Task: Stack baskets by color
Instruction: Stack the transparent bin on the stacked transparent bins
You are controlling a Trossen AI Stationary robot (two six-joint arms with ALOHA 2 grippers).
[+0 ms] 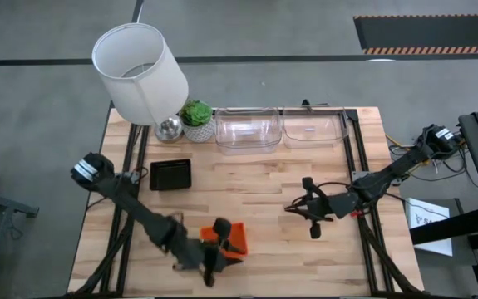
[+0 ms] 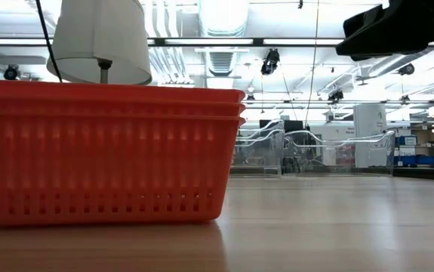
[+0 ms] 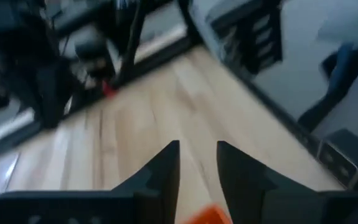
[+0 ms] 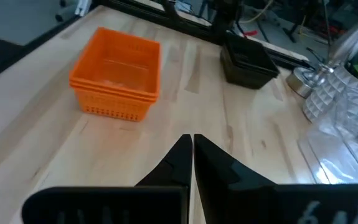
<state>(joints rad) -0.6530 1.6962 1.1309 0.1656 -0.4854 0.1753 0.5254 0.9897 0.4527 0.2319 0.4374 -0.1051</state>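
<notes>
- The left gripper (image 1: 211, 267) hangs over the near edge of the table, just above the red-orange baskets (image 1: 232, 240). In its wrist view its two dark fingers (image 3: 166, 171) stand a little apart with bare wood in the gap, and only an orange sliver shows below them.
- The red-orange baskets (image 4: 117, 73) sit nested in one stack, near the table's front and left of centre. Layered rims show in the low view (image 2: 103, 151).
- The right gripper (image 1: 312, 208) hovers over the right half of the table, well apart from every basket. Its fingers (image 4: 179, 163) are pressed together on nothing.
- The black baskets (image 1: 170, 174) lie left of centre, farther back than the orange stack. From above I cannot tell how many are nested.
- The clear baskets (image 1: 248, 129) stand along the far edge. One group is at the centre, and another clear basket (image 1: 313, 125) is touching it on the right.
- The table (image 1: 272, 183) is pale wooden planks with a dark metal frame at its sides.
- At the far left corner stand a white lampshade (image 1: 140, 72) on a shiny metal base (image 1: 169, 127) and a small green plant (image 1: 196, 119) in a white pot.
- Around the table the floor (image 1: 47, 124) is grey, with dark lines across it and a black mat (image 1: 426, 33) with a striped edge far right.
- The low view shows the room behind: a ceiling of pipes and strip lights (image 2: 224, 19), with shelving far right.
</notes>
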